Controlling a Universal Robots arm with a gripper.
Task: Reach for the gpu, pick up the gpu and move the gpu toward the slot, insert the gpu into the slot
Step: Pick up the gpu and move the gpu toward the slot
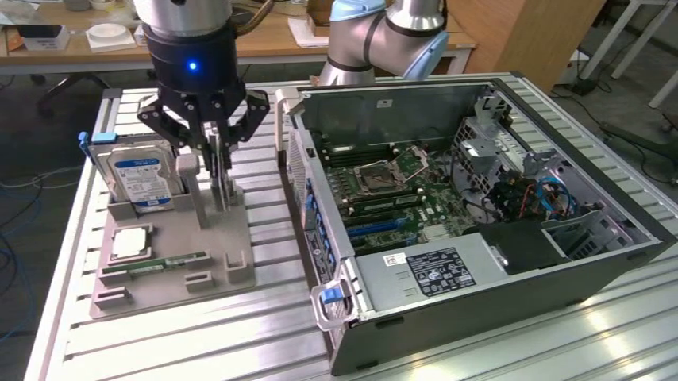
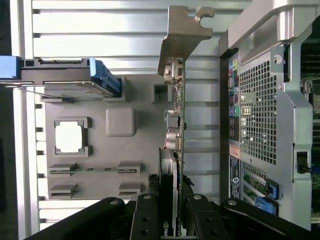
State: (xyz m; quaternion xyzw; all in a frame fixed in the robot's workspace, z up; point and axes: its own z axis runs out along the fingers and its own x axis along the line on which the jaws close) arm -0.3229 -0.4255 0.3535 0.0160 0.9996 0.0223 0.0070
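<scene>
Fingers (image 2: pixel 146 220) clamp gpu (image 2: pixel 176 122) at grey tray (image 1: pixel 217 266) (ribbed metal table (image 1: pixel 159 337), desk (image 1: pixel 265 46) behind).

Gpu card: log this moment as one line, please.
thin black gpu card with silvery bracket: upright at grey plastic holder tray | jaws: shut on card | insertion: not yet done

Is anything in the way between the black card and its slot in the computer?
Yes. The gpu stands in the grey holder outside the computer case. The case wall beside the holder rises between it and the slot on the green board. The case is open on top.
</scene>
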